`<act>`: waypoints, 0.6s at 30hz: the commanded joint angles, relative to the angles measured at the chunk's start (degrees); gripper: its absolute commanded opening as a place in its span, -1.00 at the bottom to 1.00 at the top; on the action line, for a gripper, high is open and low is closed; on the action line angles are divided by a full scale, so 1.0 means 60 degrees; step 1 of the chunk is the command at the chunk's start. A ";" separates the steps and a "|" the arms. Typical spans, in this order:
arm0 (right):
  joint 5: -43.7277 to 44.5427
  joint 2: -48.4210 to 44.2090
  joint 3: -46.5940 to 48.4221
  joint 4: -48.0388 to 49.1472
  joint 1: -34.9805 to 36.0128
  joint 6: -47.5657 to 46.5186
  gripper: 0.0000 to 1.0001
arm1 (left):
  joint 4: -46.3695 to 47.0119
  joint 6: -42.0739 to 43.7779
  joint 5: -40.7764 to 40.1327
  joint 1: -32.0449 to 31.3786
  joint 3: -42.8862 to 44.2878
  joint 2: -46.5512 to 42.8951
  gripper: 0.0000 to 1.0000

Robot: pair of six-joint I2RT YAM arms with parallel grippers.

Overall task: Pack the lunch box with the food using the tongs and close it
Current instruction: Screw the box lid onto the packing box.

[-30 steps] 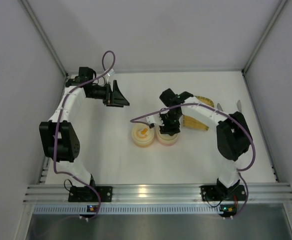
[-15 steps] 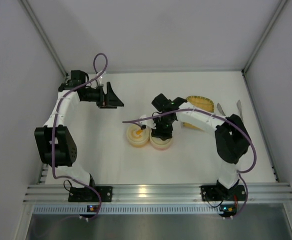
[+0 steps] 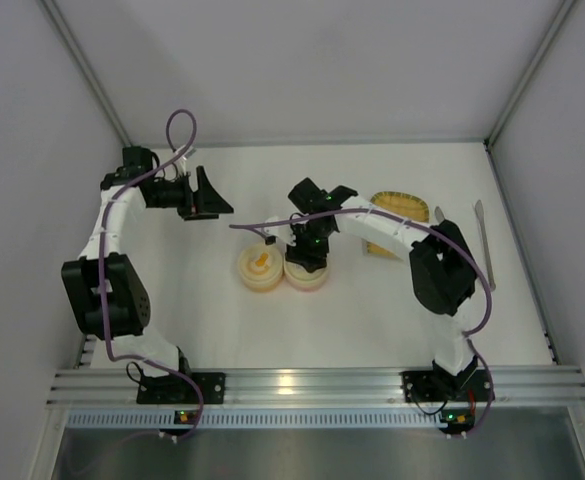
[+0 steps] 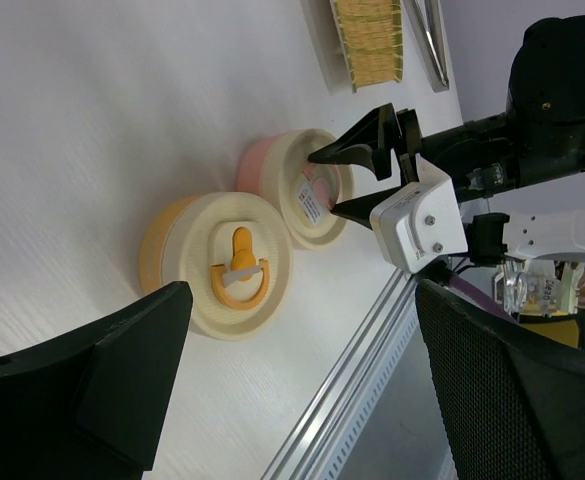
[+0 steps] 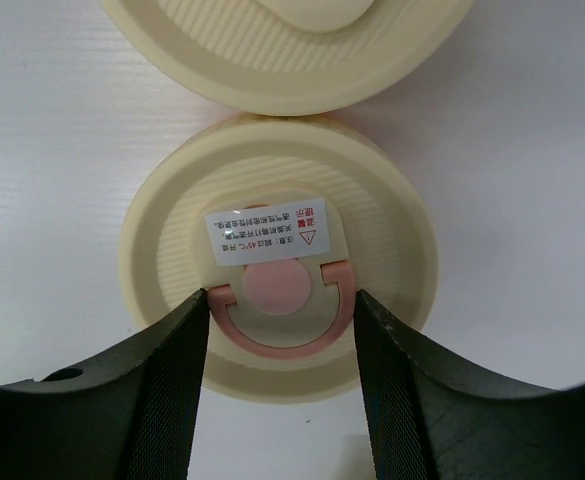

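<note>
My right claw (image 5: 280, 300) is clamped on the pink plastic ring (image 5: 280, 347) that stands on the round cream lid (image 5: 162, 250) of the small pink tub (image 4: 262, 165), one finger on each side. Touching that tub on its left sits the cream-yellow twin tub (image 4: 162, 240), lidded, with an orange ring (image 4: 240, 290) on top. My left claw (image 4: 302, 290) hangs wide open and empty, well apart, facing both tubs. The long grey metal tongs (image 3: 484, 245) lie on the white table (image 3: 372, 320) at far right, beyond the yellow ribbed tray (image 3: 397, 207).
</note>
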 commanded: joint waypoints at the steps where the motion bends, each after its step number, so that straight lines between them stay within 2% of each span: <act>1: -0.0108 0.0808 0.0328 0.0843 0.0308 0.0027 -0.07 | -0.0056 0.0392 -0.0057 0.0195 -0.0148 -0.0448 0.96; 7: -0.0211 0.0794 0.0519 0.0550 0.0527 -0.0076 -0.03 | -0.0115 0.0569 -0.0409 0.0268 -0.0295 -0.0609 0.96; 12: -0.0328 0.0180 0.0051 0.0477 0.0615 -0.0061 0.06 | -0.0101 0.0554 -0.0731 0.0269 -0.0339 -0.0712 0.97; 15: -0.0401 -0.0303 -0.0067 0.0345 0.0615 0.0099 0.44 | -0.0042 0.0569 -0.0980 0.0268 -0.0383 -0.0785 0.97; 18: -0.0518 -0.0889 0.0021 0.0228 0.0601 0.0392 0.96 | 0.0031 0.0598 -0.1419 0.0268 -0.0310 -0.0858 0.96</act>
